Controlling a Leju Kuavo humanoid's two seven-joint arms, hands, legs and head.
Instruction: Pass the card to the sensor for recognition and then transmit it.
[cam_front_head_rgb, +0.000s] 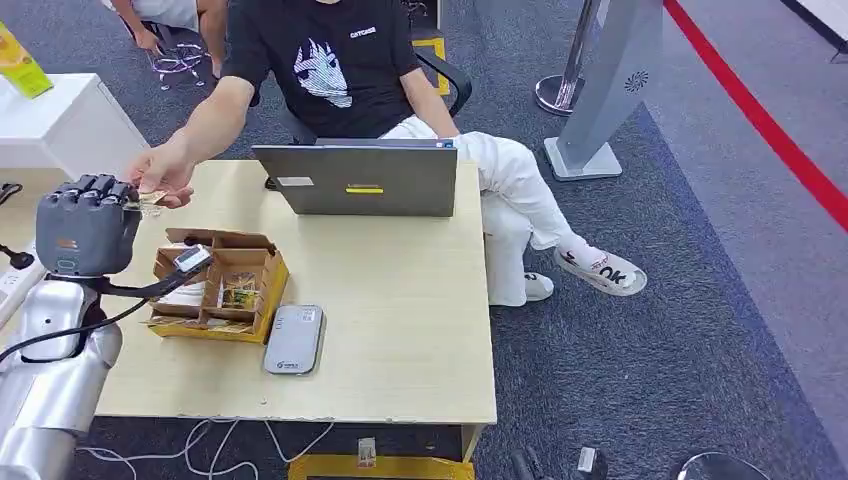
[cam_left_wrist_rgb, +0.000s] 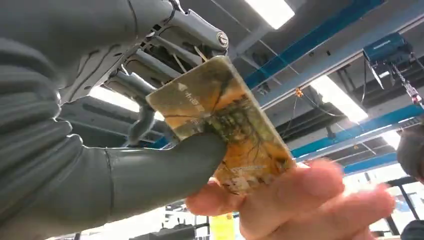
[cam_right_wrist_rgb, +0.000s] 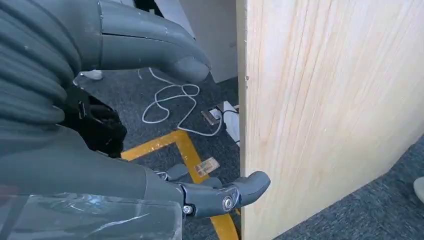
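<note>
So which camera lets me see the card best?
The left wrist view: the card is big and close there, its yellow-brown picture clear, pinched by the left hand with a person's hand touching it. The head view shows the card tiny between both hands. The right wrist view looks at the table's side.

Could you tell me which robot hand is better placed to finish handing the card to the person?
The left robot hand: it already pinches the card, which the person's hand is touching. The right robot hand hangs beside the table.

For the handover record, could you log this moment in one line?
left hand holds card | person's hand touching card | right hand idle
</note>
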